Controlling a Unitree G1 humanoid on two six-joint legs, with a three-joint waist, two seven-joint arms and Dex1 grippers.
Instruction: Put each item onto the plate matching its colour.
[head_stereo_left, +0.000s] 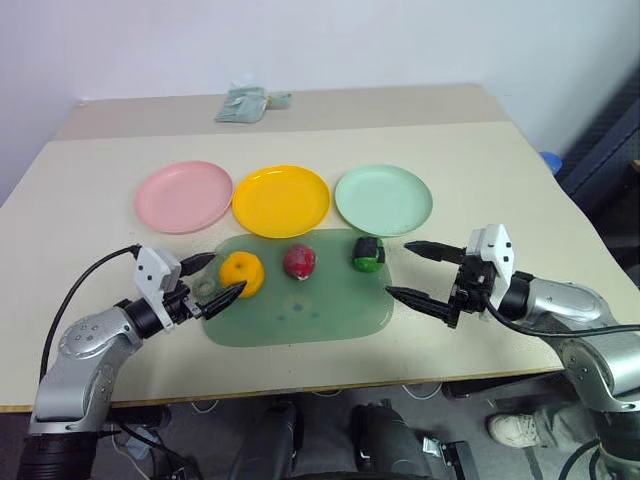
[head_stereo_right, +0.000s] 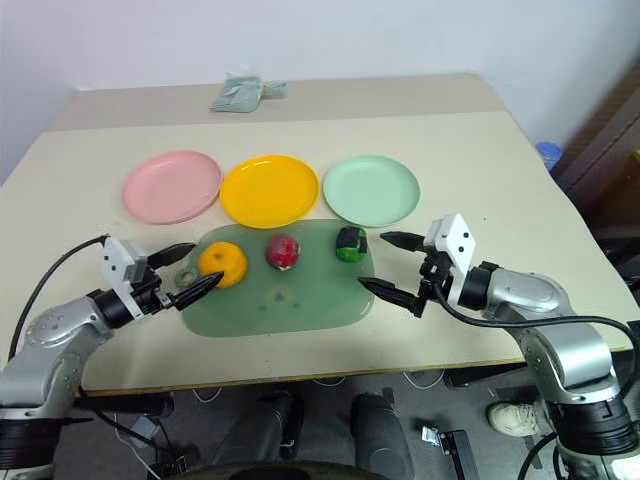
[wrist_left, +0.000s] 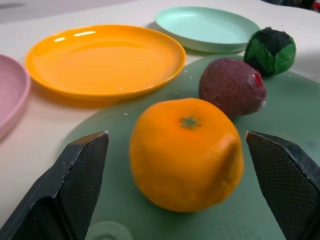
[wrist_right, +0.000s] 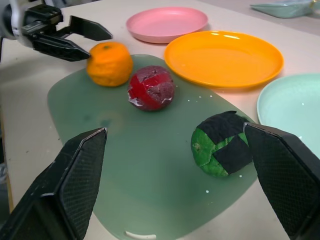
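At lower left of the head camera's frame, the left gripper (head_stereo_left: 213, 277) stands wide apart and empty, its two black fingers bracketing the near-left side of the orange fruit (head_stereo_left: 242, 274) without visibly touching it. Through that arm's wrist camera the fruit sits squarely between the fingers (wrist_left: 82, 165), stem dimple up, so a short push forward looks like all a clean grasp would need.

At lower right, the right gripper (head_stereo_left: 418, 272) is likewise released and holds nothing, pointing toward frame centre with the dark green lumpy item (head_stereo_left: 367, 252) just beyond its tips; its wrist camera shows that item nearer one finger than the other, so some sideways correction seems called for. The dark red item (head_stereo_left: 299, 261) lies between the other two, well apart from both grippers and marginally closer to the left one.

All three rest in a row along the far half of the translucent green mat (head_stereo_left: 300, 320) on the pale surface (head_stereo_left: 90, 215). None is elongated, so wrist turn should matter little.

Beyond the mat, across frame centre, the pink plate (head_stereo_left: 184, 195), yellow-orange plate (head_stereo_left: 281, 200) and mint green plate (head_stereo_left: 383, 199) sit empty, side by side. The orange fruit lies near and left of its plate, the green item just before its own, while the red must cross leftward to the pink.
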